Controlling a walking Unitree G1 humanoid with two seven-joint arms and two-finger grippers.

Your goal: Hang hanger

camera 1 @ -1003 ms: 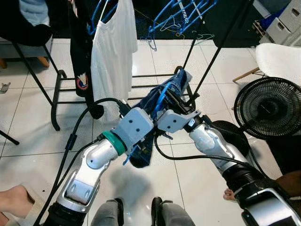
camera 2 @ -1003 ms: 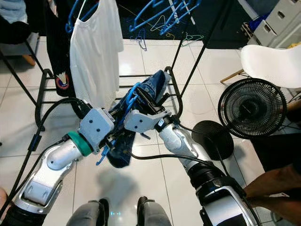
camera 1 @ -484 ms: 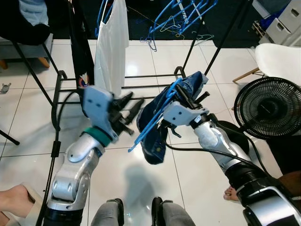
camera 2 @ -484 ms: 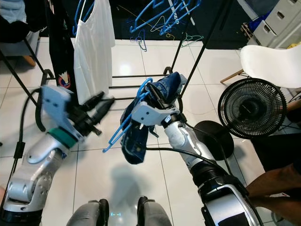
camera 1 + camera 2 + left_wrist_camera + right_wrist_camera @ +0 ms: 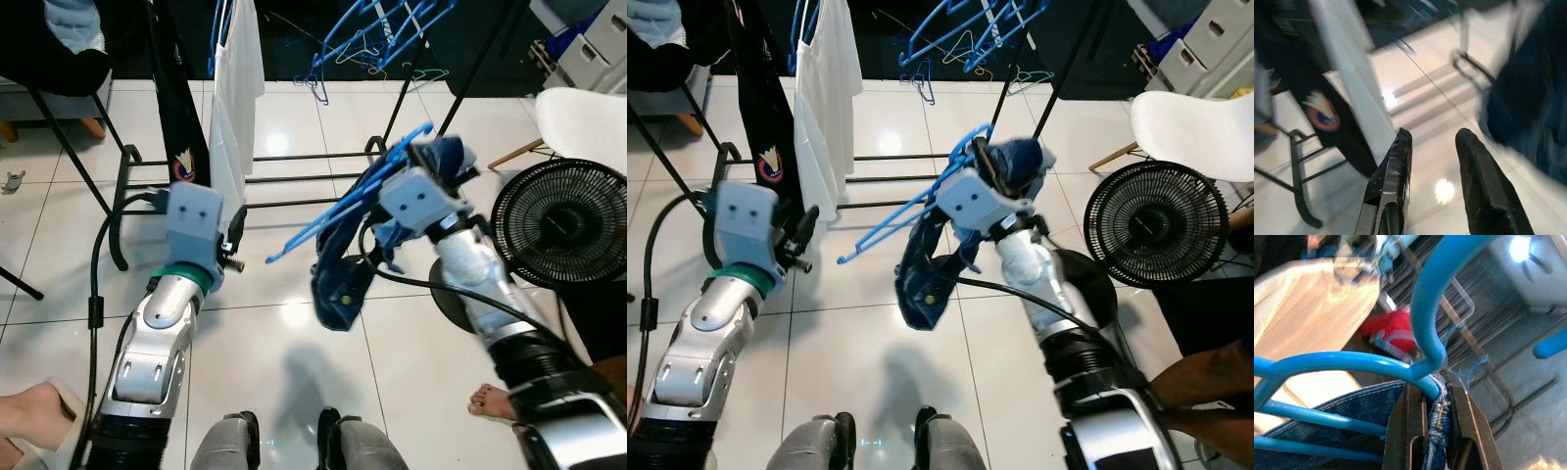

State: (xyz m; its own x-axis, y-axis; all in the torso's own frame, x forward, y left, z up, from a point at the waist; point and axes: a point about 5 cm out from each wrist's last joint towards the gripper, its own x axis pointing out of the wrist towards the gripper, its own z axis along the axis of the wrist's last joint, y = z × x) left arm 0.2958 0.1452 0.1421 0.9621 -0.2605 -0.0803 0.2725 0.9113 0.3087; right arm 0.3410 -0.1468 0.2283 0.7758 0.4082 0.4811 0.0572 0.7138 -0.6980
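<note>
My right gripper (image 5: 428, 157) is shut on the neck of a blue plastic hanger (image 5: 345, 204) and on the waistband of a dark denim garment (image 5: 343, 282) draped over it. It holds both up in front of the black clothes rack (image 5: 294, 155). The right wrist view shows the fingers (image 5: 1406, 426) pinching the hanger (image 5: 1352, 363) and the denim (image 5: 1437, 418) together. My left gripper (image 5: 1435, 134) is open with nothing between its fingers. It sits low on the left, apart from the garment, near a hanging white shirt (image 5: 235, 88).
A black garment (image 5: 183, 108) hangs beside the white shirt. Several spare blue hangers (image 5: 377, 29) hang on the rack's top. A black floor fan (image 5: 563, 235) and a white chair (image 5: 588, 117) stand to the right. A person's foot (image 5: 490, 401) is at the lower right.
My left gripper has let go of the garment and drawn back down and left. My right arm has lifted the hanger and denim up and to the right.
</note>
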